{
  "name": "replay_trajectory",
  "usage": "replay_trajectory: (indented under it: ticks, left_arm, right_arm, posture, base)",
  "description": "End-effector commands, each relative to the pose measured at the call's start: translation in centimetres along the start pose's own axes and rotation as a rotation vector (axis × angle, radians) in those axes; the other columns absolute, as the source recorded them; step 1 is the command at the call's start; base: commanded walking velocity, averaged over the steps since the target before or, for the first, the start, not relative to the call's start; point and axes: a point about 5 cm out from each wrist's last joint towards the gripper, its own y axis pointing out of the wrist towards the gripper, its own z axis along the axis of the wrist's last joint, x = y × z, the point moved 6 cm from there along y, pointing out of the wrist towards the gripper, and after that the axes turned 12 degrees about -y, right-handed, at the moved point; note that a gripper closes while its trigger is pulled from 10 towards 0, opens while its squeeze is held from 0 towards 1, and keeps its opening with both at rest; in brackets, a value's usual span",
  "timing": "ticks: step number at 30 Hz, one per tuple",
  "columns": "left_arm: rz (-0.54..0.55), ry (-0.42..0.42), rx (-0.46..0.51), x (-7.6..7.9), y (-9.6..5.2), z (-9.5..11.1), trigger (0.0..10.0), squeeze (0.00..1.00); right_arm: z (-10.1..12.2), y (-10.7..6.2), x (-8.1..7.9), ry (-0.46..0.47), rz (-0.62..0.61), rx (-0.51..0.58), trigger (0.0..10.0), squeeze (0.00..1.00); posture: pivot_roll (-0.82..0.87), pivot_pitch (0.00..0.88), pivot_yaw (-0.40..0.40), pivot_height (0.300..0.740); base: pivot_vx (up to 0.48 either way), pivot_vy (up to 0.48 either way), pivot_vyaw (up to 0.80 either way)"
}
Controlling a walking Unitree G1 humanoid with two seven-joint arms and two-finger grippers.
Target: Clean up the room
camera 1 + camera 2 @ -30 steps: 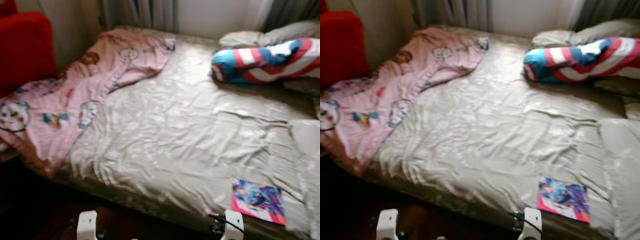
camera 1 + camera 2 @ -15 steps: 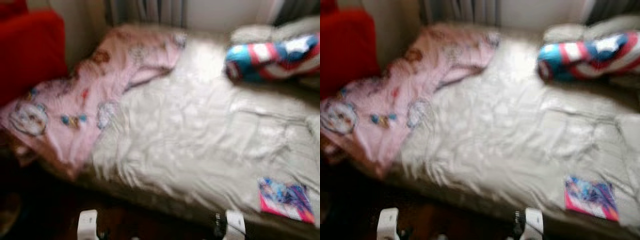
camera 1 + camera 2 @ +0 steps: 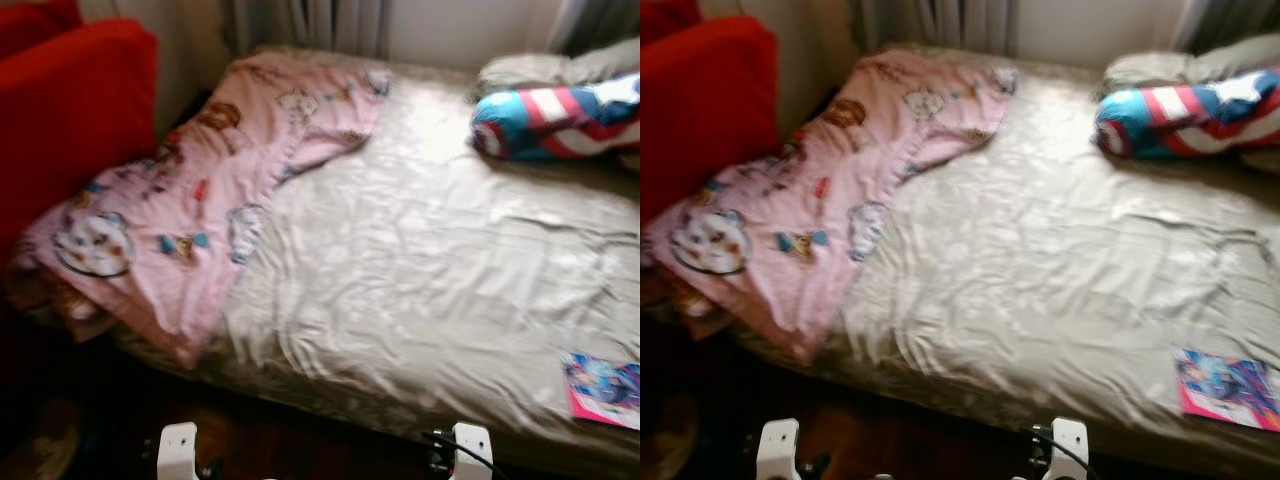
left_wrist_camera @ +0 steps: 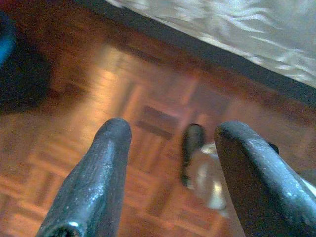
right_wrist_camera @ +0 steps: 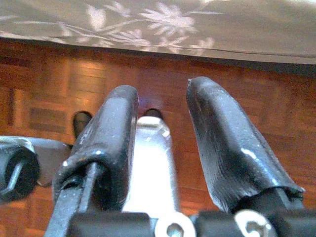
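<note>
While fingers (image 4: 106,163) hang low, blanket (image 3: 200,190) drapes bed (image 3: 430,270).

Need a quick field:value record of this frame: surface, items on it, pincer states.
surface: bed with a beige satin sheet, slightly wrinkled
blanket: pink cartoon-print blanket along the robot's left side of the bed, hanging over the near corner
bolster: red, white and blue striped bolster at the far right, by the pillows
book: colourful book flat on the near right edge
beside bed: red chair on the left
floor: wood parquet floor
left pincer: open, low over the floor, holding nothing
right pincer: open, low over the floor, holding nothing
</note>
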Motion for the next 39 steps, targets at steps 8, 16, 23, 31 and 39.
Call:
replay_trajectory:
  ticks: [8, 16, 23, 31, 39]
  left_arm:
    - [-0.005, 0.006, -0.047, 0.29, -0.26, -1.7, 10.0, 0.0]
    - [-0.008, 0.012, -0.048, 0.29, -0.3, -1.82, 10.0, 0.0]
    - [-0.008, 0.014, -0.047, 0.33, -0.33, -1.9, 10.0, 0.0]
    - [-0.005, 0.015, -0.041, 0.38, -0.33, -1.86, 10.0, 0.0]
    - [-0.006, 0.011, -0.038, 0.43, -0.3, -1.77, 10.0, 0.0]
  right_arm:
    - [-1.62, -0.43, 1.22, 0.002, -0.035, -0.045, 10.0, 0.0]
    - [-1.79, -0.47, 1.17, -0.004, -0.031, -0.049, 10.0, 0.0]
    - [-1.86, -0.51, 1.22, -0.01, -0.029, -0.05, 10.0, 0.0]
    - [-1.69, -0.49, 1.32, -0.042, -0.024, -0.043, 10.0, 0.0]
    - [-1.56, -0.47, 1.39, -0.046, -0.027, -0.04, 10.0, 0.0]
  posture:
    - [0.05, 0.163, -0.015, 0.736]
    - [0.05, 0.143, -0.019, 0.736]
    - [0.05, 0.132, -0.021, 0.736]
    - [0.06, 0.141, -0.026, 0.736]
    - [0.06, 0.156, -0.027, 0.736]
  base:
    - [0.0, 0.399, 0.0]
    - [0.0, 0.402, 0.0]
    - [0.0, 0.324, 0.0]
    - [0.0, 0.0, 0.0]
    - [0.0, 0.0, 0.7]
